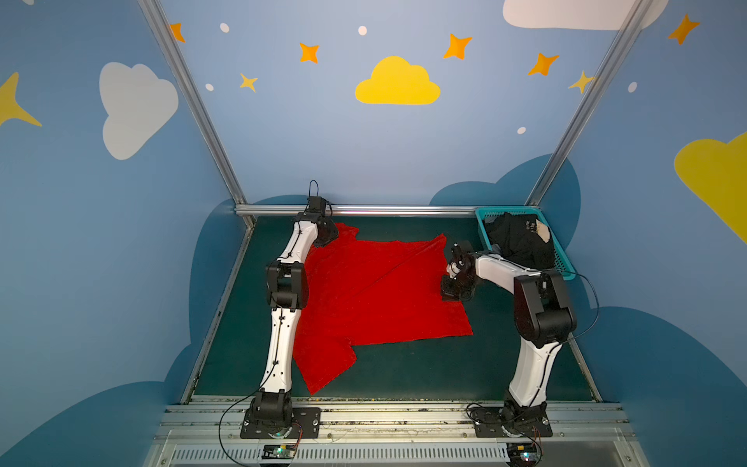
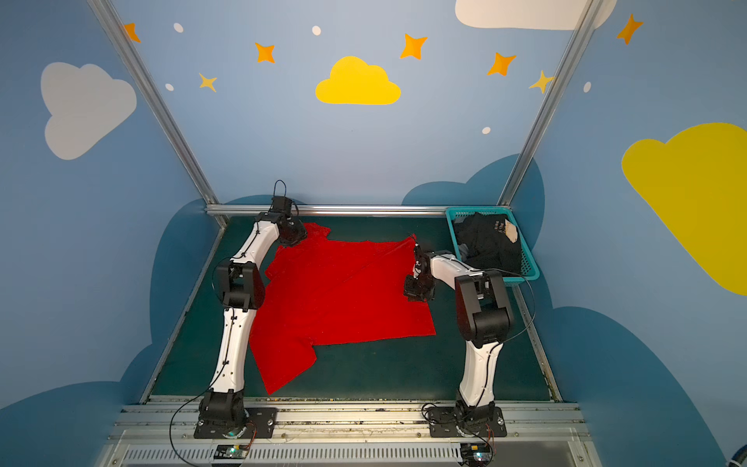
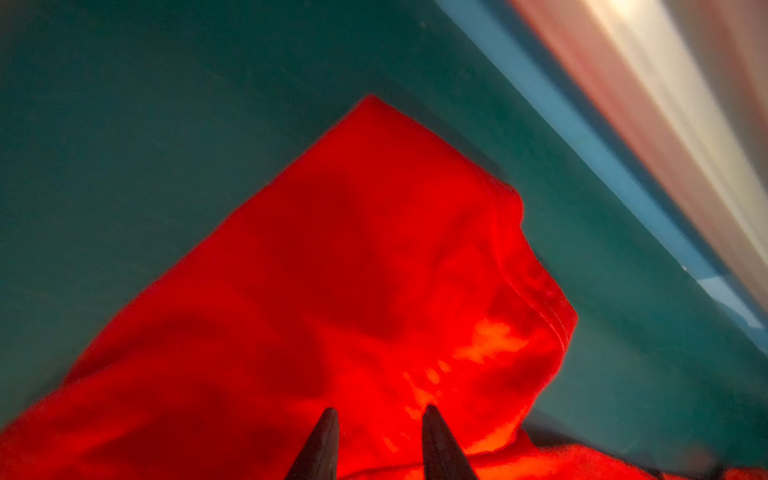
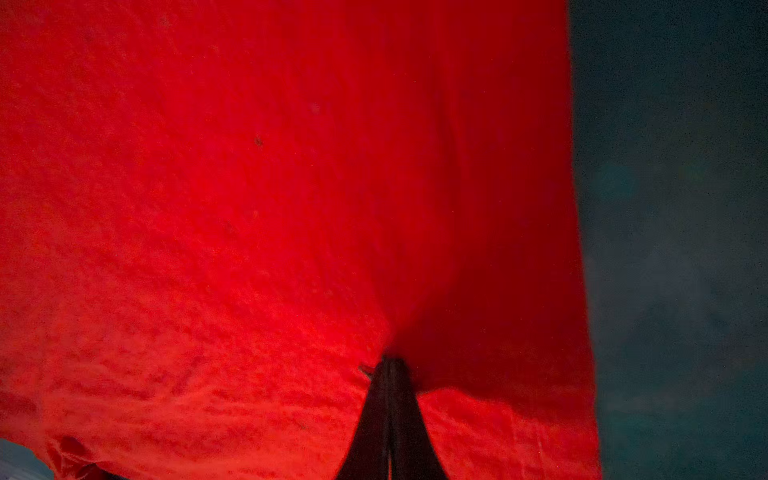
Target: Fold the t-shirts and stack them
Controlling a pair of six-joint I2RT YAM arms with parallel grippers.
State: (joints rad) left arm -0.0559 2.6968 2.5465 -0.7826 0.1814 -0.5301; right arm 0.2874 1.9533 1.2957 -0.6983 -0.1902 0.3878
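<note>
Bright red cloth t-shirt (image 1: pixel 376 299) lies spread on dark green table mat (image 1: pixel 444 372), beside teal plastic lattice basket (image 1: pixel 564 252) holding black cloth t-shirts (image 1: pixel 521 242). Right gripper (image 4: pixel 388 362): jaws together, pinching the red shirt's edge nearest the basket, cloth puckered there. Left gripper (image 3: pixel 380 409): jaws apart over the sleeve nearer the basket. Bare mat lies in front of the basket, along the shirt's near edge.
</note>
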